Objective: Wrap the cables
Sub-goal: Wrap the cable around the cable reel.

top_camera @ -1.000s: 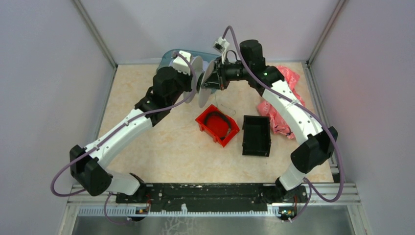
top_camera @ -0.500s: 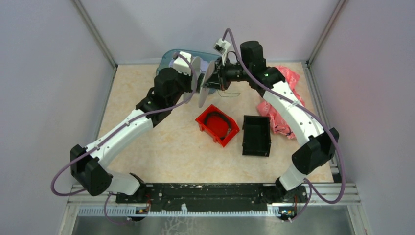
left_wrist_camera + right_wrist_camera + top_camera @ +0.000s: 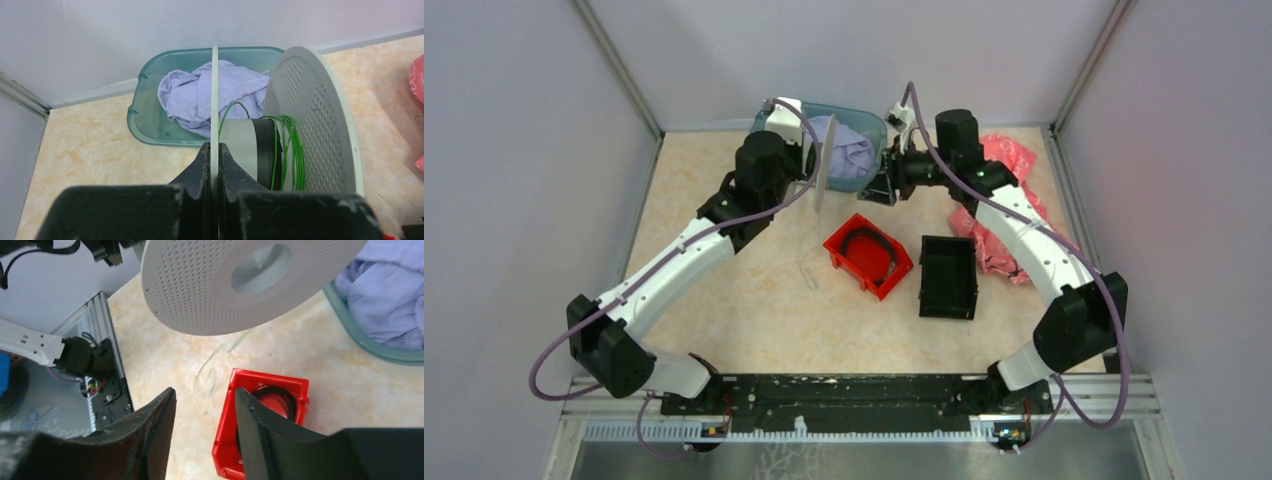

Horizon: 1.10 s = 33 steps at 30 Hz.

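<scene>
My left gripper (image 3: 215,150) is shut on the thin near flange of a white spool (image 3: 315,120), held on edge above the table. Thin green cables (image 3: 289,150) are wound round its hub beside a black band. In the top view the spool (image 3: 819,175) hangs in front of the basin, and a loose pale strand (image 3: 807,272) trails down to the table. My right gripper (image 3: 205,392) stands open with nothing between its fingers, a little to the right of the spool (image 3: 240,280). The loose cable loop (image 3: 210,372) lies below it.
A teal basin (image 3: 871,130) with a lavender cloth (image 3: 195,95) stands at the back. A red bin (image 3: 867,255) holding a black coil and an empty black bin (image 3: 948,277) sit mid-table. A pink bag (image 3: 1014,165) lies under the right arm.
My right gripper has opened and drawn back to the right, away from the spool. The left arm has swung the spool slightly left, and a loose strand now trails to the table.
</scene>
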{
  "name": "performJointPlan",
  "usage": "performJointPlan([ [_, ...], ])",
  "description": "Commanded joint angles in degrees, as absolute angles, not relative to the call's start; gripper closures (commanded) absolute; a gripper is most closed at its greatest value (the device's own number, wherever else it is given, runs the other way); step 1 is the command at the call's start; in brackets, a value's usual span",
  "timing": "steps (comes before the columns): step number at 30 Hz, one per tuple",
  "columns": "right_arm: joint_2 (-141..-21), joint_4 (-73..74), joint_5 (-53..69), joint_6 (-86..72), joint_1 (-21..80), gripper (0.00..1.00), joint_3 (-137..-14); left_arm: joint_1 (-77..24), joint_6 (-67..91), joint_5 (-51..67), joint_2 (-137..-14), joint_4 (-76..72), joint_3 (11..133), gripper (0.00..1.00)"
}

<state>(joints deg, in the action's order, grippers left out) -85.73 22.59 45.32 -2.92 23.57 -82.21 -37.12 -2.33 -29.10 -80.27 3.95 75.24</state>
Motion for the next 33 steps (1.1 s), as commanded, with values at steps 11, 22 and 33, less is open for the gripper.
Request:
performJointPlan([
  [11,-86.8,8.5,51.2,-5.0,23.1,0.31,-74.3,-36.7,1.0,-28.0,-78.9,3.4,80.2,1.0],
  [22,-91.9,-11.1,48.4,-15.0,21.3,0.31,-67.5,-33.7,5.9,-21.1,-77.6,11.7,91.3,1.0],
  [33,-95.4,-24.5,44.3,-14.9,21.2,0.3,-64.6,-33.2,13.8,-11.2,-79.5,17.7,101.3,1.0],
])
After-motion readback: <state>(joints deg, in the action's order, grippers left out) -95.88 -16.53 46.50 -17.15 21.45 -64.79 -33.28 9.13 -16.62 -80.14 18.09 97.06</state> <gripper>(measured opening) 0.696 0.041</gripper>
